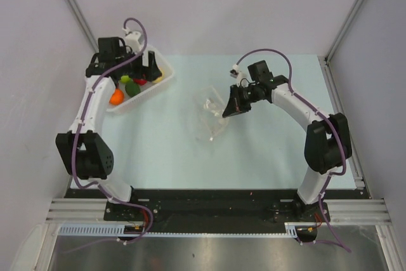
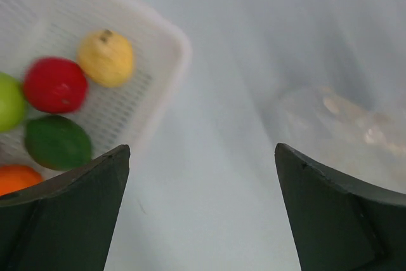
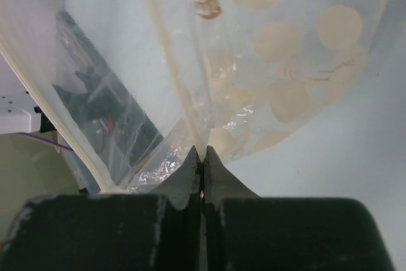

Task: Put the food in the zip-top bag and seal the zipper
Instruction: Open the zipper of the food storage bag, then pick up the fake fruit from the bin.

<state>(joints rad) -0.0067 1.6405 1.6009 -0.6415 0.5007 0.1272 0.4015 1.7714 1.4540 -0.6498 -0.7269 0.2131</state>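
Observation:
The food lies in a white perforated basket (image 2: 166,55): a yellow fruit (image 2: 106,58), a red one (image 2: 55,85), a dark green one (image 2: 57,142), an orange one (image 2: 16,179) and a light green one (image 2: 7,101). My left gripper (image 2: 202,157) is open and empty, hovering by the basket's rim (image 1: 138,73). The zip-top bag (image 1: 212,115), clear with pale dots (image 3: 285,49), lies crumpled mid-table. My right gripper (image 3: 203,153) is shut on a fold of its edge (image 1: 229,107). The zipper, a pale strip (image 3: 57,132), runs along the raised bag edge to the left of the fingers.
The basket (image 1: 163,66) stands at the back left with the orange fruit (image 1: 117,97) and green fruit (image 1: 132,87) visible beside the left arm. Bare pale table (image 1: 158,144) lies between basket and bag. Frame walls enclose the table on both sides.

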